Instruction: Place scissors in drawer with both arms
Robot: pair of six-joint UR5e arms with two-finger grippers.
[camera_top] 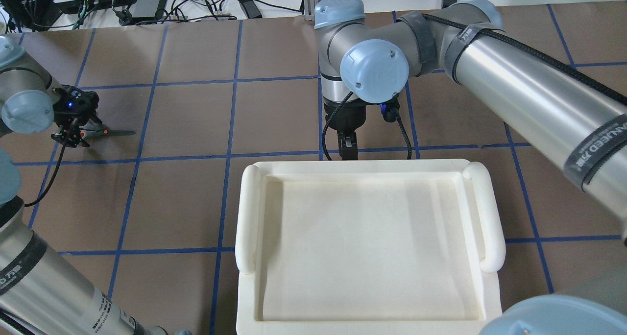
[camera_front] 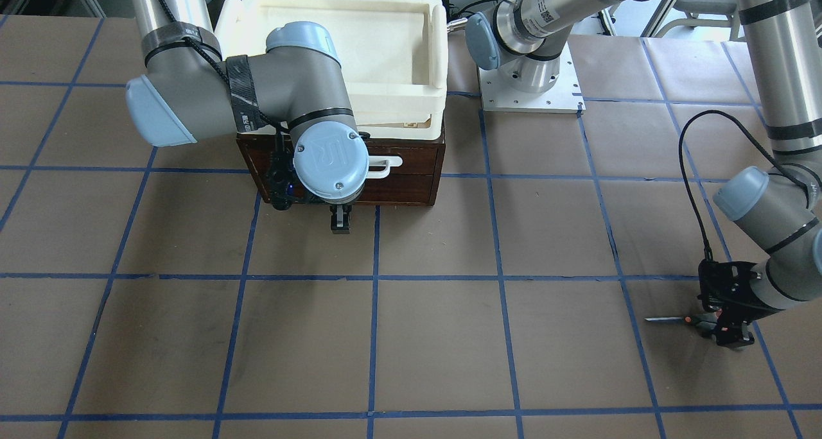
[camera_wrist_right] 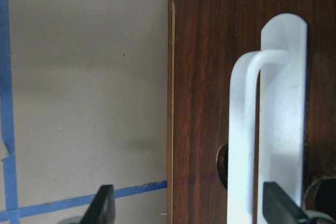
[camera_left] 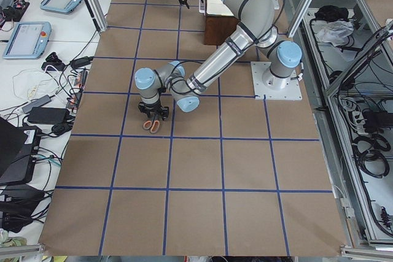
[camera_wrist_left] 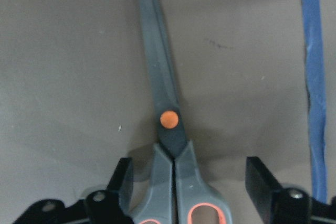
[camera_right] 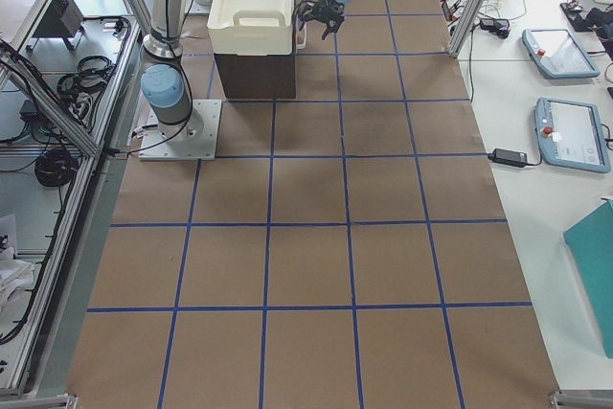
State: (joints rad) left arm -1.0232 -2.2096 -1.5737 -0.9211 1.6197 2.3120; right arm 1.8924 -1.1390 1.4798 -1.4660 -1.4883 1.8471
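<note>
The scissors (camera_front: pixel 674 319) lie flat on the brown table, also in the overhead view (camera_top: pixel 110 132). In the left wrist view the scissors (camera_wrist_left: pixel 168 119) show dark blades and an orange pivot dot. My left gripper (camera_wrist_left: pixel 191 182) is open and low over them, one finger on each side of the handle loops; it also shows in the front view (camera_front: pixel 729 330). The dark wooden drawer (camera_front: pixel 411 163) looks shut. My right gripper (camera_front: pixel 340 224) is open just in front of it. In the right wrist view the white handle (camera_wrist_right: pixel 244 129) stands between the fingers (camera_wrist_right: pixel 105 205).
A cream-white plastic tray (camera_top: pixel 250 207) sits on top of the dark wooden box (camera_front: pixel 398 192) and hides it from overhead. The left arm's base plate (camera_front: pixel 530 92) is beside the box. Blue tape lines grid the table.
</note>
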